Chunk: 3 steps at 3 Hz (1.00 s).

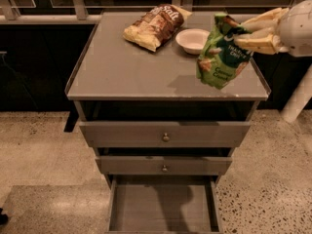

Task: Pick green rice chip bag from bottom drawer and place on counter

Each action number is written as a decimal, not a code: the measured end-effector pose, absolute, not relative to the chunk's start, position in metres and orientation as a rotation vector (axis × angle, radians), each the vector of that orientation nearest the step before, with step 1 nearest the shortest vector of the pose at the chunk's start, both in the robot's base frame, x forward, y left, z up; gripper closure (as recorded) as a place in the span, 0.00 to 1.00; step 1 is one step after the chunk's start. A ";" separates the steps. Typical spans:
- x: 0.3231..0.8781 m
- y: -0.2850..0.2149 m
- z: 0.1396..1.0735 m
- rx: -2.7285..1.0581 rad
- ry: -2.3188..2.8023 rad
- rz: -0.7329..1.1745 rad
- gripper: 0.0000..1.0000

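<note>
My gripper (233,30) reaches in from the right and is shut on the top of the green rice chip bag (220,57). The bag hangs from the cream fingers (256,42) above the right part of the counter (126,67), casting a shadow on it. The bottom drawer (163,208) is pulled open at the foot of the cabinet and shows a bare grey floor with the arm's shadow.
A larger brown-and-cream chip bag (155,25) lies at the back middle of the counter. A small white bowl (192,39) stands right of it, just left of the held bag. Two upper drawers (165,134) with round knobs are shut. Speckled floor surrounds the cabinet.
</note>
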State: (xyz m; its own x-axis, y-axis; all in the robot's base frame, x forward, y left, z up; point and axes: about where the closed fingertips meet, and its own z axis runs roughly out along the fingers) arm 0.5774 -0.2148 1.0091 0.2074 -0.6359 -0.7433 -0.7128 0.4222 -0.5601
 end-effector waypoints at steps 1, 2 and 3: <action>0.615 -0.249 1.002 -1.222 1.526 0.033 1.00; 0.648 -0.277 0.971 -1.180 1.599 0.006 1.00; 0.672 -0.299 0.947 -1.142 1.636 -0.022 1.00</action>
State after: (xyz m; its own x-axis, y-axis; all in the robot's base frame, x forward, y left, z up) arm 0.6717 -0.2987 0.9474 0.0507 -0.6727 -0.7381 -0.6523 0.5374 -0.5345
